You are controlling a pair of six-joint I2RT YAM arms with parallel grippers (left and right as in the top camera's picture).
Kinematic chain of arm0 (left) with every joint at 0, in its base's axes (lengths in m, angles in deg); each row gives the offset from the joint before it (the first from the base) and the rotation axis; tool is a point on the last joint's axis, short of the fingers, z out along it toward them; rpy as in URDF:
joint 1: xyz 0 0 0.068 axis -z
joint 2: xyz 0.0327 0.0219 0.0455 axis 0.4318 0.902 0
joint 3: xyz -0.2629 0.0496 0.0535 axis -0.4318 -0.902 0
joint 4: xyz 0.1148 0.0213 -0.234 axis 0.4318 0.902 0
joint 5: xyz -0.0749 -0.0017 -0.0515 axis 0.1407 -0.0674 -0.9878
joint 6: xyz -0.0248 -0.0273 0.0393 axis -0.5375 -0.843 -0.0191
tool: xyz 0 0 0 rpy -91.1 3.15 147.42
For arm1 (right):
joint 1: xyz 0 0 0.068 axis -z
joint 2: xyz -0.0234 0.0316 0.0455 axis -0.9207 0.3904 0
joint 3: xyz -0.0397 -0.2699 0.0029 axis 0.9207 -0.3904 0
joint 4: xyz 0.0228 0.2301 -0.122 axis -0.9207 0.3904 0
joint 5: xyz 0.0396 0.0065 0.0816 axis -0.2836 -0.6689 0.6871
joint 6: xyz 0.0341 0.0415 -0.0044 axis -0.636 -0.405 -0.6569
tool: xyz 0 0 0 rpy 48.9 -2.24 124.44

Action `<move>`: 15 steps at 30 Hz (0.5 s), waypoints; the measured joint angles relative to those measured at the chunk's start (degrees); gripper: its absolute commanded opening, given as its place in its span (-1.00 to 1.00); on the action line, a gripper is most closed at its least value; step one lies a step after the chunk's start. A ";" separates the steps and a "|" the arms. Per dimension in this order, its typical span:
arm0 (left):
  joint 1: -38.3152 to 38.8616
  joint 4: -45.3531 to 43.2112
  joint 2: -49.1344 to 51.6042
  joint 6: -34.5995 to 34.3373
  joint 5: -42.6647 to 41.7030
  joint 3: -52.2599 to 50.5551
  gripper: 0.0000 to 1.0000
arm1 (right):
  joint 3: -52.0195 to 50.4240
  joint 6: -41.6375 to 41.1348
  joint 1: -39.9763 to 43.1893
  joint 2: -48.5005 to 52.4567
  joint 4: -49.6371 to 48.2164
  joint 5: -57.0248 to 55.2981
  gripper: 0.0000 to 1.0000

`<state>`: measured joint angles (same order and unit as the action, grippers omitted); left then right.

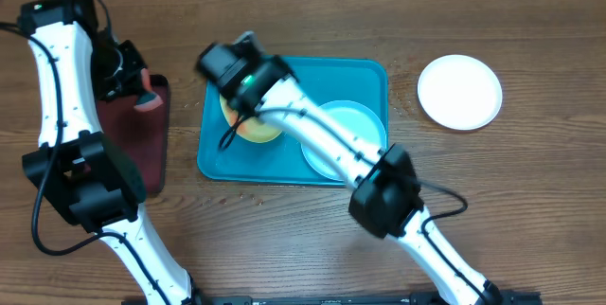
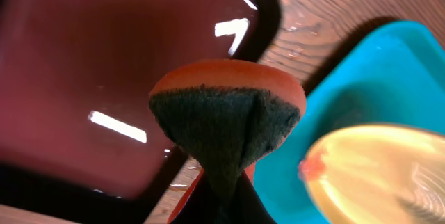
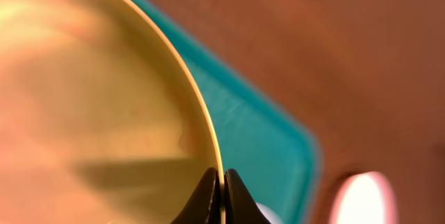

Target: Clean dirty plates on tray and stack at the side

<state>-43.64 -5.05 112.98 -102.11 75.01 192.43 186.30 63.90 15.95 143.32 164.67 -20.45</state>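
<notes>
over the teal tray (image 1: 365,78), our right gripper (image 3: 222,177) pinches the yellow-green plate (image 3: 104,99) by its rim, likely steadying it for scrubbing; our left gripper (image 2: 221,203) clenches the sponge (image 2: 226,113) above the dark-red tray (image 2: 104,57).

A wooden table (image 1: 530,21) fills the overhead view, mid-brown with darker grain running from 9 o'clock to 3 o'clock. Its barest stretches lie along 12 o'clock and toward 3 o'clock. At 6 o'clock a thin dark strip (image 1: 331,299) lines the frame's edge. The light is even and shadows on the wood are soft. In the left wrist view the table (image 2: 327,8) shows at 1 o'clock with small white glints; in the right wrist view it is a red-brown blur (image 3: 361,50) at 2 o'clock
</notes>
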 measured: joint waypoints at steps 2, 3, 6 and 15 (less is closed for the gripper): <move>-0.48 0.22 0.00 0.02 0.57 0.00 -0.91 | 0.20 2.03 -2.38 -0.15 -0.22 -6.60 -0.93; -0.59 0.42 0.00 0.02 0.90 0.00 -0.91 | 0.20 3.37 -3.37 -0.15 -0.22 -9.75 -0.92; -0.83 0.72 0.00 0.02 1.20 0.00 -0.92 | 0.20 7.54 -4.61 -0.15 -0.11 -16.11 -0.92; -0.83 0.74 0.00 0.02 1.38 0.00 -0.91 | 0.20 18.56 -4.46 -0.15 -2.56 -31.69 -0.93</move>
<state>-44.47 -4.31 112.98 -102.09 76.38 192.43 186.49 82.45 11.50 143.17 162.11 -52.14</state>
